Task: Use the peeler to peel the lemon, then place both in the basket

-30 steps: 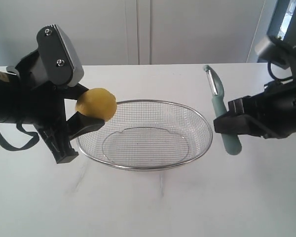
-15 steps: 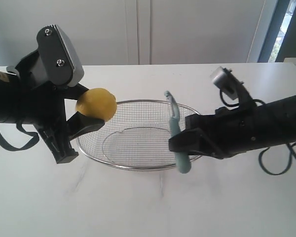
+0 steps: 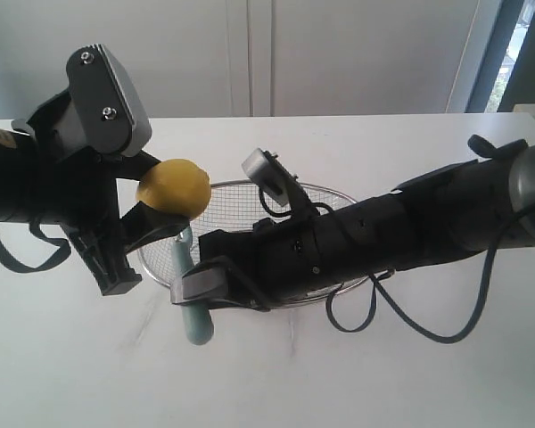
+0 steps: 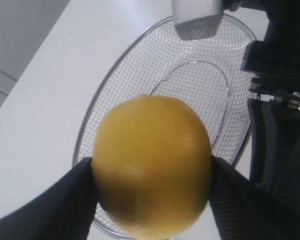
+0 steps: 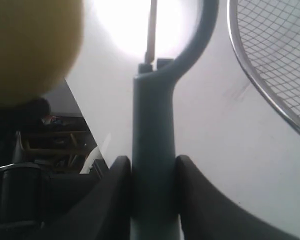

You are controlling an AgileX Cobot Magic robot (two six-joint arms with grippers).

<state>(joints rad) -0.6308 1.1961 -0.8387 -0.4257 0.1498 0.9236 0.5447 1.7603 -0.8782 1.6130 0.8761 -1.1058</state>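
Note:
My left gripper (image 3: 168, 198) is shut on the yellow lemon (image 3: 174, 185), holding it in the air above the left rim of the wire basket (image 3: 325, 190). In the left wrist view the lemon (image 4: 152, 165) fills the gap between both black fingers (image 4: 72, 197), with the basket (image 4: 111, 79) below. My right gripper (image 3: 196, 287) is shut on the teal peeler (image 3: 194, 316), which stands upright just under the lemon. The right wrist view shows the peeler handle (image 5: 152, 130) clamped in that gripper (image 5: 152, 172), its hooked head beside the lemon (image 5: 25, 45). Whether blade and lemon touch is unclear.
My right arm (image 3: 383, 232) stretches from the right across the front half of the basket, with a black cable (image 3: 410, 321) looping below it. The basket rim (image 5: 255, 75) lies close beside the peeler. White table (image 3: 339, 383) extends in front; a pale wall stands behind.
My right arm has swept left across the basket with the peeler, from right of the basket to just under the lemon. The left arm and lemon have stayed still.

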